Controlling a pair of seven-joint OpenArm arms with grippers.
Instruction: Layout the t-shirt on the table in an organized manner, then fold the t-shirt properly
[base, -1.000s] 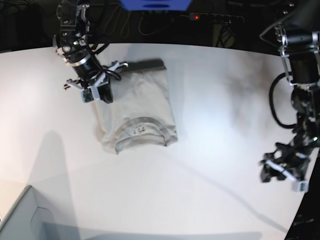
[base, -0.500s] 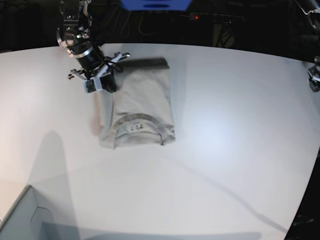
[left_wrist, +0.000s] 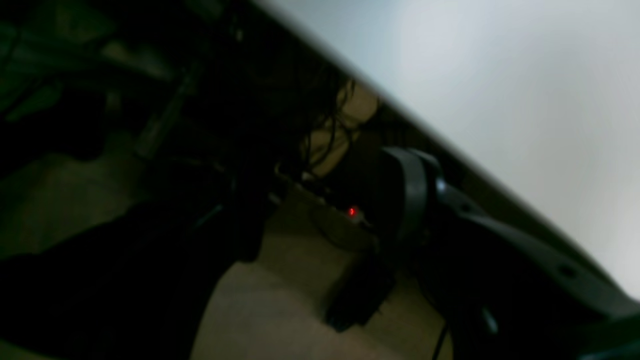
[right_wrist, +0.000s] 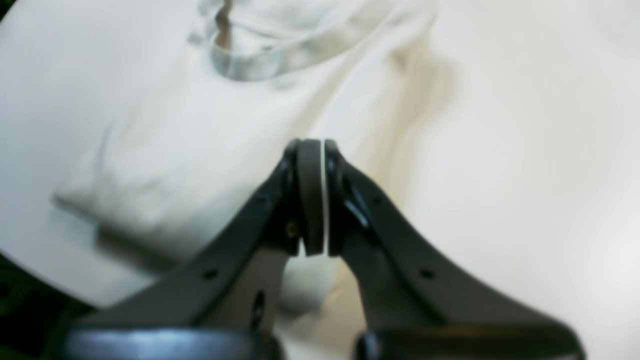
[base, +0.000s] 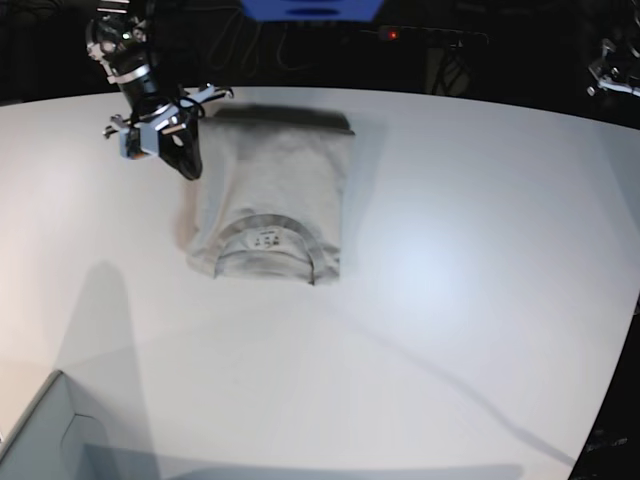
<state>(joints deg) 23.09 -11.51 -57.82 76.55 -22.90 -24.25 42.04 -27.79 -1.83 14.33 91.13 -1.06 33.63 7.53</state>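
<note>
Folded t-shirt (base: 270, 200) lies on the worktop (base: 450, 300); right pincer (right_wrist: 314, 197), closed and empty, hovers beside it; left pincer's half open.

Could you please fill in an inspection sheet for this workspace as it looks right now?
Surface: white table, bare apart from the shirt.
Job's things: t-shirt folded into a narrow panel, collar facing the near edge.
Clutter: grey box corner at the near edge.
Grippers: right gripper shut, holding nothing, over the shirt's far corner; left gripper half open, its arm barely in frame.
Cables: dark cables behind the table.
Surroundings: dark; power strip with red light.
</note>
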